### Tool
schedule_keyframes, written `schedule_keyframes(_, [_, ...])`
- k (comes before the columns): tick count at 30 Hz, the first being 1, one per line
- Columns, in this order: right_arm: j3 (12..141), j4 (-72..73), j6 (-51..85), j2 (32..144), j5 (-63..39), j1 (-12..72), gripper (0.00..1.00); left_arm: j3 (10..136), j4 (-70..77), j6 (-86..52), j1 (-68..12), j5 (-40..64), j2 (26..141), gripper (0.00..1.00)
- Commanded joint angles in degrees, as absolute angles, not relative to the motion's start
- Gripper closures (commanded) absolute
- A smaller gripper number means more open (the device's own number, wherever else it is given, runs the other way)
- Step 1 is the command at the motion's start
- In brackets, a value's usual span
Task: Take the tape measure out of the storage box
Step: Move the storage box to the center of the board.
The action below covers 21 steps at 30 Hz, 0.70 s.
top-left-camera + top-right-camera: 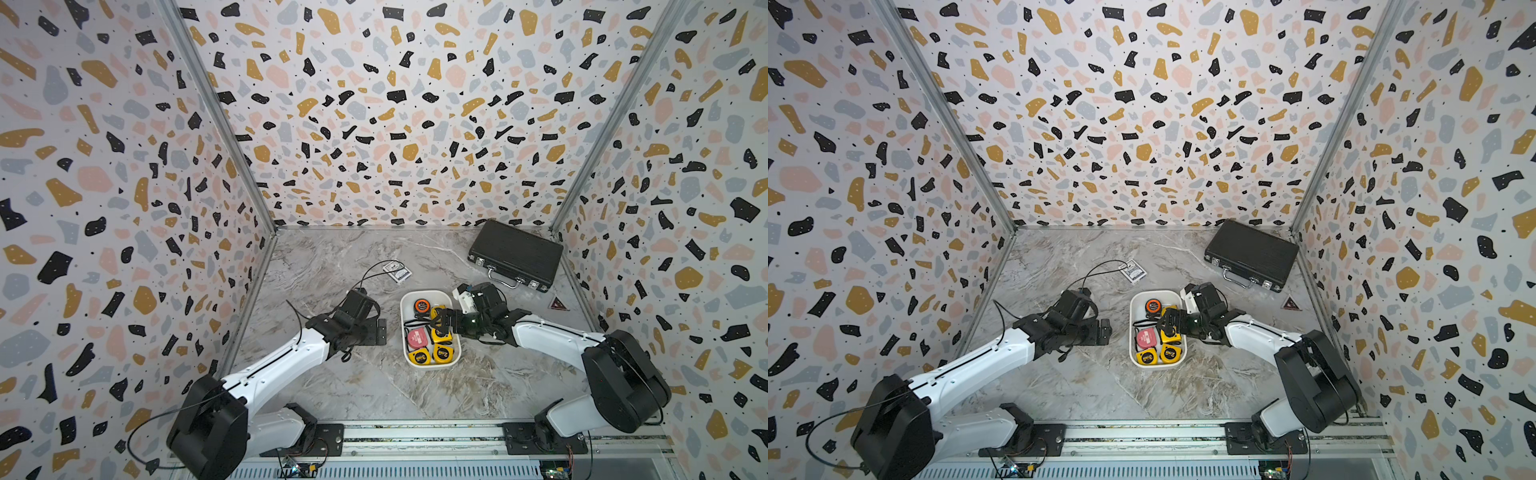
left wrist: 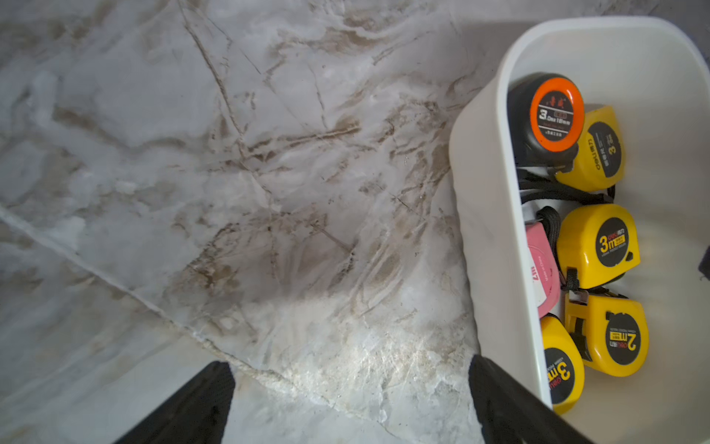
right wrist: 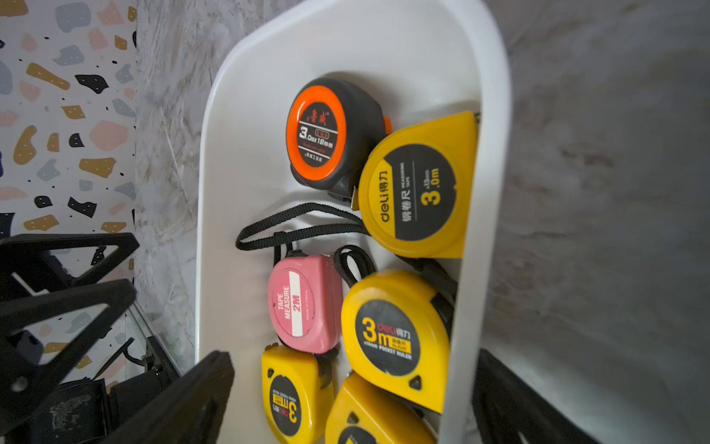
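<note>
Hovering over the storage box (image 3: pixel 238 134) mid-surface, the right pincer (image 1: pixel 441 321) gapes wide; lower it straight astride the yellow 3m tape measure (image 3: pixel 395 338) against the box's wall, avoiding the straps (image 3: pixel 299 226). The left pincer (image 2: pixel 351 384) idles, jaws apart.

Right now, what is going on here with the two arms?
The right pincer hangs open over the white storage box, gripping nothing yet. Six tape measures lie inside the box, none lifted out. The left pincer hovers open above the bare table beside the box.
</note>
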State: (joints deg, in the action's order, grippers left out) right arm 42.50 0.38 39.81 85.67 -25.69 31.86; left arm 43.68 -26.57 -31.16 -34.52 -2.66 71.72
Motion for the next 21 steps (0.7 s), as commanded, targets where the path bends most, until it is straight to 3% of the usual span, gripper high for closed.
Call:
schedule_keyframes(1, [46.52, 5.35, 42.59, 87.06, -28.30, 33.52, 0.01, 46.64, -25.82, -33.50, -36.93, -4.31, 75.56, 0.00])
schedule_keyframes(9, [49.17, 5.97, 45.29, 88.31, -28.33, 34.15, 0.01, 54.40, -29.62, -33.40, -40.04, -8.33, 85.57, 0.01])
schedule_keyframes(21, [49.69, -5.80, 40.60, 82.33, -25.35, 34.10, 0.01, 56.95, -35.66, -30.35, -40.07, -9.49, 87.70, 0.17])
